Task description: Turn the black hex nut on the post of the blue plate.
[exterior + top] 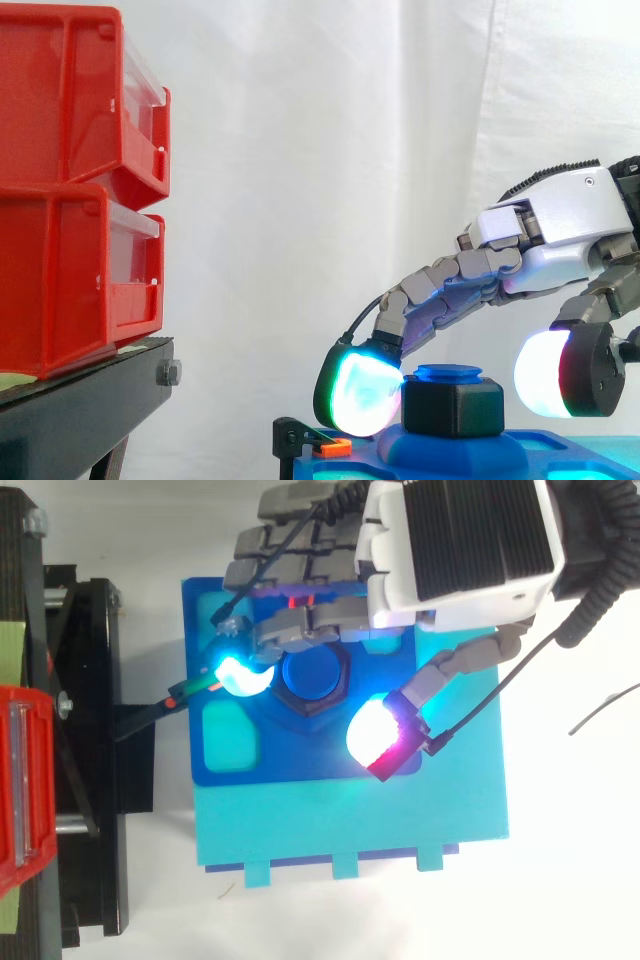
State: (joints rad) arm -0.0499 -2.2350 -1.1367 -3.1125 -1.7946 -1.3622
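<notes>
Black against the blue around it, the hex nut (452, 405) sits low on the post (447, 373), whose round blue cap shows just above it. The post rises from a raised boss near the middle of the blue plate (310, 755). The plate lies on a larger cyan base (350, 820). The hand (560, 215) reaches in from the right with its fingers loosely spread around the nut rather than clamped on it. One fingertip (360, 392), glowing cyan and green, is against the nut's left flank. The thumb pad (545, 372), glowing white and red, hangs just to the right of the nut, with a small gap showing in the side view. From above, the palm and the other fingers cover the plate's far edge and overhang the nut's far side. A small orange clip (333, 447) on a black bracket sits at the plate's left edge, just beside the glowing fingertip. Well to the left, two red bins (70, 200) are stacked on the black stand (80, 400), clear of the hand. A white curtain (300, 150) hangs behind.
</notes>
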